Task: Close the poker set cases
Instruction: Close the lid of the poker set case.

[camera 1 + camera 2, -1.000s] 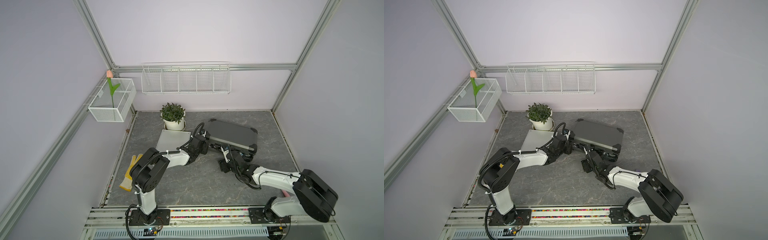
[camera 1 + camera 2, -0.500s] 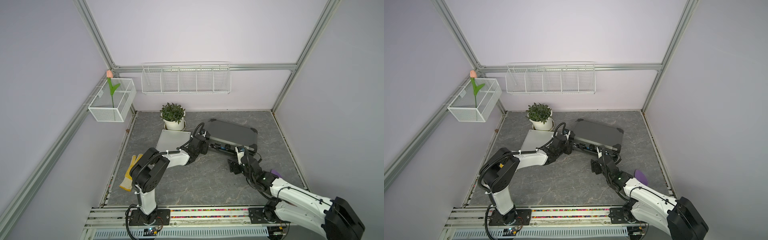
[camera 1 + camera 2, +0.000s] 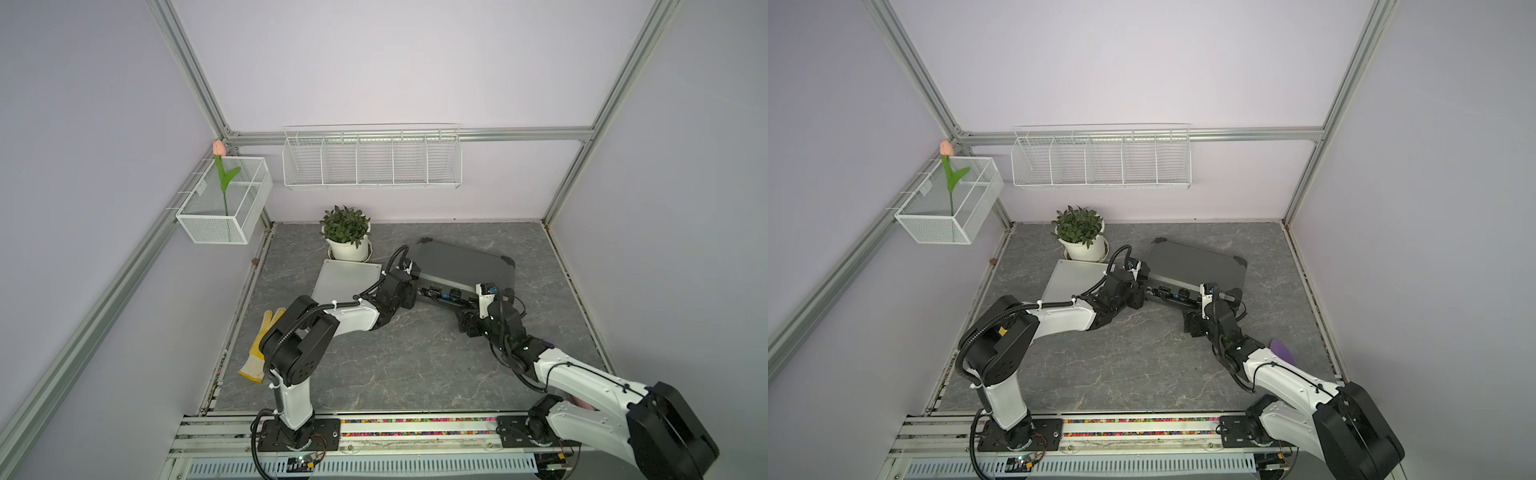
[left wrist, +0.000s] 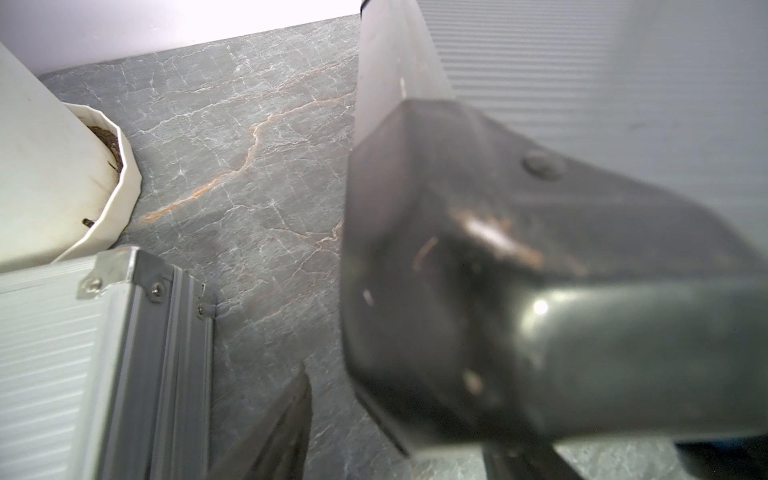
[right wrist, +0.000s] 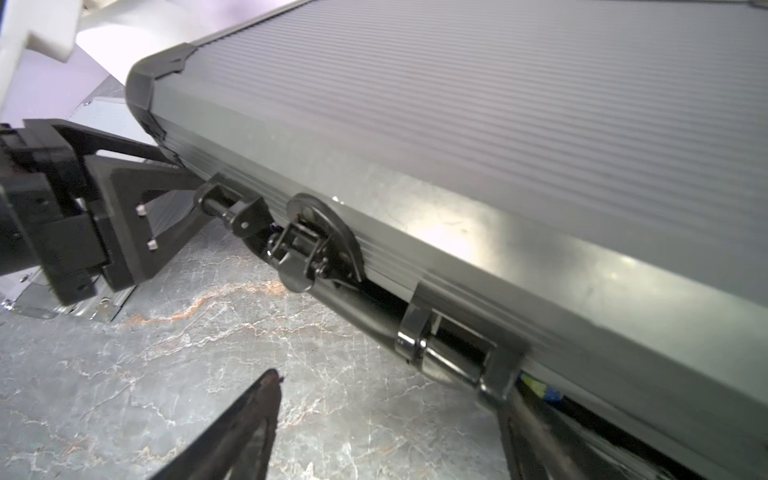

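Toward the far right of the grey marbled table (image 3: 395, 357) lies the dark-grey case (image 3: 461, 266), seen in both top views (image 3: 1196, 264). Its ribbed lid is lowered almost flat, and a narrow gap remains along the near edge, where I can see small coloured pieces inside. Just to its left, apart from it, the silver case (image 3: 347, 278) lies flat with its lid down, its far edge close to a white plant pot (image 3: 348, 247). My left gripper (image 3: 411, 284) sits at the near-left black corner of the dark-grey case. Its jaws stand apart around that corner, which fills the left wrist view (image 4: 540, 249), but I cannot tell whether they clamp it. My right gripper (image 3: 469, 305) is at the near edge of the same case, jaws spread wide and holding nothing. In the right wrist view one finger (image 5: 257, 415) hangs over bare table while the other is beside the black handle (image 5: 365, 307), below the unfastened latch (image 5: 316, 245). A yellow-and-white glove (image 3: 262, 345) lies at the table's left edge. A purple object (image 3: 1281, 351) shows near the right arm, partly hidden.
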Robot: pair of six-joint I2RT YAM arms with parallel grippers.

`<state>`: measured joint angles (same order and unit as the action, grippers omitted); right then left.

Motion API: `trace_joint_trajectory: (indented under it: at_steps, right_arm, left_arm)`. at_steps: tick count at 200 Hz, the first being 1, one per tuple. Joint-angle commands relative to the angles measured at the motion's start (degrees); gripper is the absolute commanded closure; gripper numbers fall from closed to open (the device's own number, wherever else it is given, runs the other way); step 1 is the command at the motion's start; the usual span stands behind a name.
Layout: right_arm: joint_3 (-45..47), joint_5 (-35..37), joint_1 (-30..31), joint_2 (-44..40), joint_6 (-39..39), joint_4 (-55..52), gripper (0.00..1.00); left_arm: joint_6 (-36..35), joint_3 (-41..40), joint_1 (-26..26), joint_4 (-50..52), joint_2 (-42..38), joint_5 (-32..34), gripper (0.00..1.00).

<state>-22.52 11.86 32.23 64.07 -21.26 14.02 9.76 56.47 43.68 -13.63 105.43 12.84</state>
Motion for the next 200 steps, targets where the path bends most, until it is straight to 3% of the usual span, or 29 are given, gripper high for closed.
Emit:
trace_joint_trajectory:
  at_steps: [1, 61, 131, 200]
  right_arm:
    - [-0.86, -2.36, -0.78, 1.67, -1.82, 4.25, 0.19]
    - [-0.09, -6.50, -2.64, 5.71, -2.04, 11.82, 0.23]
    - [0.01, -9.41, -2.80, 4.59, -0.81, 12.61, 0.42]
    - [1.75, -11.12, -2.80, -0.12, -2.21, 8.16, 0.43]
  left_arm:
    - [-0.59, 2.24, 0.19, -1.14, -1.45, -0.40, 0.37]
    - [-0.61, 2.42, 0.21, -0.80, -1.67, -0.71, 0.37]
    - [-0.67, 2.17, 0.25, 0.09, -2.46, -0.59, 0.37]
    - [-0.76, 1.20, 0.29, 1.03, -4.21, -0.27, 0.37]
